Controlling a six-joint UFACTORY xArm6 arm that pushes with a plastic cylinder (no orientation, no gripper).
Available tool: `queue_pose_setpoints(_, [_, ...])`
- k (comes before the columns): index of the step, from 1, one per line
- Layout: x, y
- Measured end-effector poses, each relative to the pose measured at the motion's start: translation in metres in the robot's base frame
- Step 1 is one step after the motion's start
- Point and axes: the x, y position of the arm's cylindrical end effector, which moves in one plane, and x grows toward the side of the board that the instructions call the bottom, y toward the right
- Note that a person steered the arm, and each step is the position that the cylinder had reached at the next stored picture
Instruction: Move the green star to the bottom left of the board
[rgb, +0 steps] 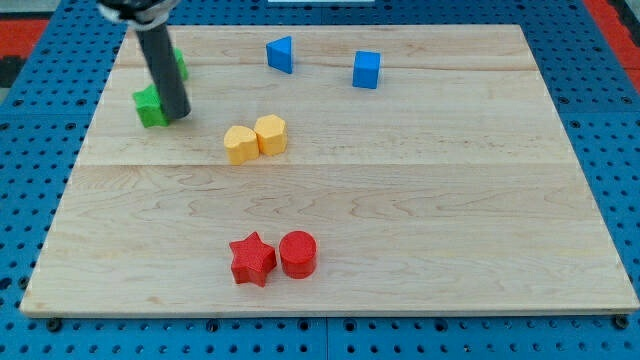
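Note:
A green block (150, 107), likely the green star, lies at the board's upper left, partly hidden by my rod. My tip (177, 114) rests on the board just to the right of it, touching or nearly touching. A second green block (180, 64) shows behind the rod, mostly hidden; its shape cannot be made out.
A blue triangular block (281, 54) and a blue cube (367, 69) sit near the view's top. Two yellow blocks (240, 144) (270, 133) touch each other at centre left. A red star (252, 259) and a red cylinder (298, 253) sit side by side near the bottom. The wooden board (450, 200) lies on blue pegboard.

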Motion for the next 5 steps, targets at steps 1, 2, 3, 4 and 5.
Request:
queue_pose_setpoints(1, [-0.047,0.026])
queue_pose_setpoints(2, [-0.079,-0.007])
queue_pose_setpoints(3, [-0.009,-0.046])
queue_pose_setpoints(4, [0.083,-0.060])
queue_pose_setpoints(5, [0.064,-0.057])
